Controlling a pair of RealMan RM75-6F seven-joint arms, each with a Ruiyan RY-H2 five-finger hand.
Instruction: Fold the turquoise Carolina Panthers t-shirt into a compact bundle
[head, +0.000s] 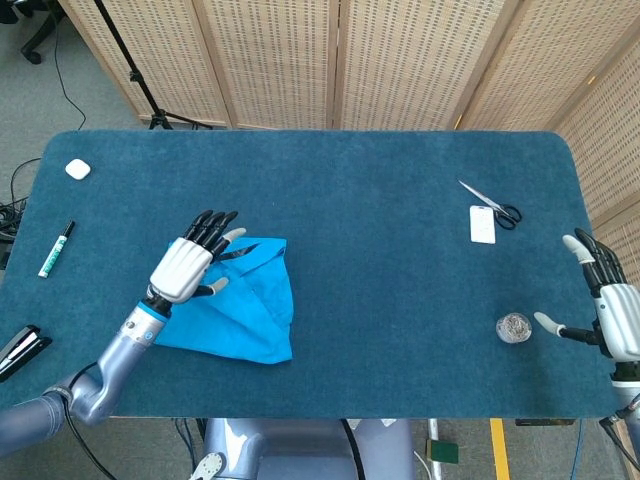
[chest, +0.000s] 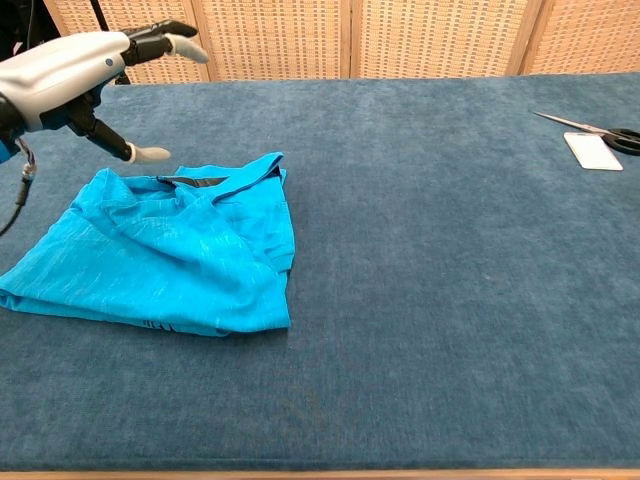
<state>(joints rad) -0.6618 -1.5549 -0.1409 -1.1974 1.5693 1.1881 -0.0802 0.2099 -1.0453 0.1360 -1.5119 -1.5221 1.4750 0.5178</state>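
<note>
Already folded into a rough square, the turquoise t-shirt (head: 235, 305) lies at the bench's (head: 380, 250) seven o'clock while the left hand (head: 185, 268), fingers spread and empty, hovers above it, probably to smooth it.

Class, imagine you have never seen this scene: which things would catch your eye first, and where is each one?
The bright turquoise t-shirt, loosely folded and rumpled, lies on the near left of the dark blue table. The left hand hovers above its far left edge, fingers spread, holding nothing. At the table's right edge the right hand waits open, near a small round shiny thing, with scissors and a white card further back.
</note>
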